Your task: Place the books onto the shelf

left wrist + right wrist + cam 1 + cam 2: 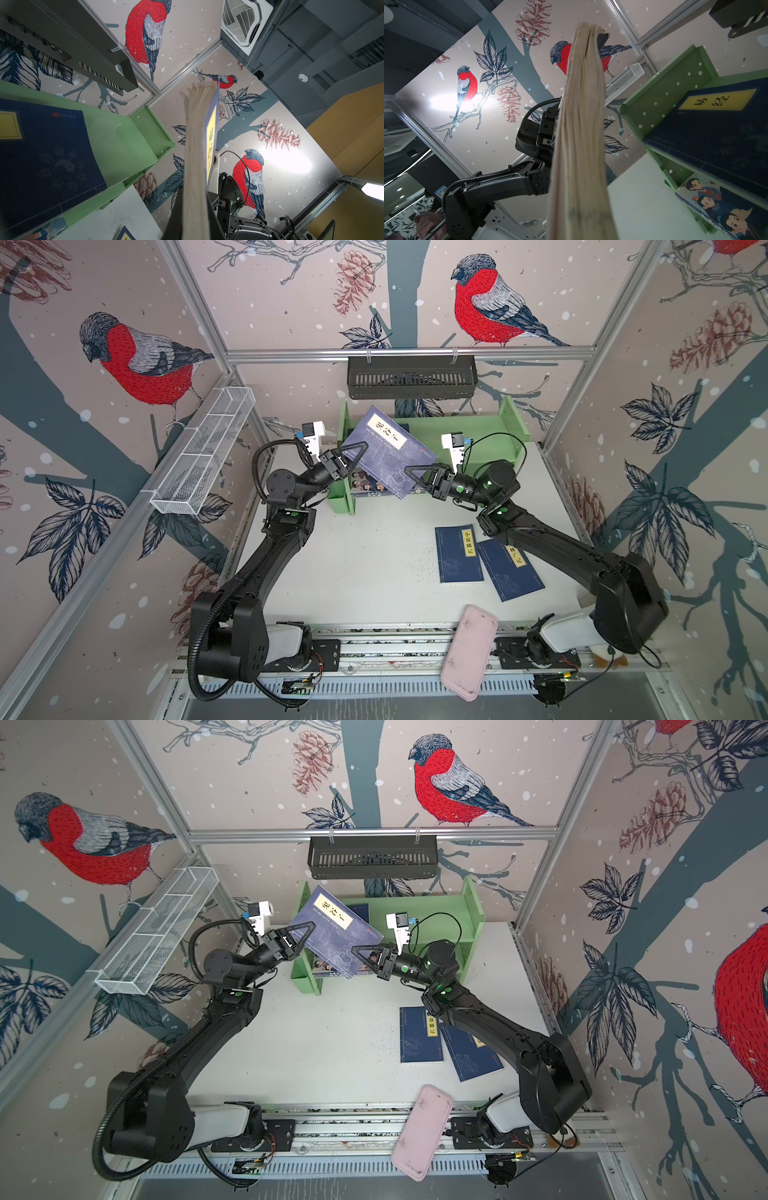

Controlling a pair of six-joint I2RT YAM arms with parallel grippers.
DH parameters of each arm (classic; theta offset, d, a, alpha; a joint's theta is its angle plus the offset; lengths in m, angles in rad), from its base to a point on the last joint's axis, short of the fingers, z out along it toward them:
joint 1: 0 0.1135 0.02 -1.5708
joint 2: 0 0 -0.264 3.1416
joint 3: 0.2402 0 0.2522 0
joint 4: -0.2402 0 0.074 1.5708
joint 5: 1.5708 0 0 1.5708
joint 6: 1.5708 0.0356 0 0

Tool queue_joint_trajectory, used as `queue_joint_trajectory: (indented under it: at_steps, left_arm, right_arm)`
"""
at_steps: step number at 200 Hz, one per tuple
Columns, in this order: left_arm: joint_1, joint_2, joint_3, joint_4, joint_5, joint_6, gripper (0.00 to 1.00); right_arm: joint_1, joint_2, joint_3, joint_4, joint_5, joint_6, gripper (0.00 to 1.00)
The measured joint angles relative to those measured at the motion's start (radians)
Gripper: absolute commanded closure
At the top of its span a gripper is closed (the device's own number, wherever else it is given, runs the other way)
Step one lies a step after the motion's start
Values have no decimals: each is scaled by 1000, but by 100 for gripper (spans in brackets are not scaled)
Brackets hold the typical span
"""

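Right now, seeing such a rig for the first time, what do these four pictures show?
Two black robot arms work at a white table. Two pictures look down from overhead; two come from cameras on the arms' wrists. The left gripper and right gripper are both shut on one book, held tilted near the green shelf; wrist views show its pages edge-on. Two more books lie on the table; a pink case sits at its front edge. The shelf holds a navy book above, a cartoon book below.
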Motion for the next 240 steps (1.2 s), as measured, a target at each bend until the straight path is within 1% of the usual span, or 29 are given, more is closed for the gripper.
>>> queue_joint_trajectory:
  at_steps: [17,23,34,50,71,110,131,151,165,181,198,213,221,234,236,240]
  left_arm:
    - [-8,-2,-6,-1,31,2,44]
    - [-11,-2,-6,-3,33,2,37]
    - [-11,-2,-6,-3,42,5,29]
    - [-11,-4,-6,-4,50,10,22]
    - [0,-20,-6,-24,66,48,20]
    - [36,-59,14,-90,121,157,18]
    - [39,-66,45,-159,174,228,18]
    - [40,-69,74,-231,205,301,18]
    - [40,-70,80,-263,222,333,21]
    - [40,-69,81,-284,243,345,31]
    - [40,-66,80,-283,269,347,47]
    - [38,-66,74,-269,290,339,67]
    - [35,-65,69,-259,294,335,78]
    - [34,-65,61,-246,303,316,98]
    - [34,-65,60,-245,304,314,100]
    - [33,-64,57,-241,303,314,100]
  right_arm:
    - [-1,7,10,-7,-21,-4,99]
    - [-2,8,14,-9,-21,-11,99]
    - [-10,10,21,-12,-31,-10,99]
    - [-27,10,35,-23,-59,-13,99]
    - [-62,10,57,-53,-98,-20,99]
    - [-146,1,93,-142,-227,-46,99]
    - [-167,-13,128,-233,-292,-101,99]
    - [-174,-24,178,-351,-350,-188,99]
    - [-177,-23,223,-446,-380,-262,99]
    - [-179,-17,272,-550,-406,-344,99]
    - [-180,2,309,-636,-429,-412,99]
    - [-180,27,337,-701,-449,-449,98]
    - [-180,39,351,-732,-454,-465,93]
    - [-180,50,368,-768,-466,-490,90]
    - [-180,51,370,-771,-468,-492,88]
    - [-181,52,373,-776,-470,-497,80]
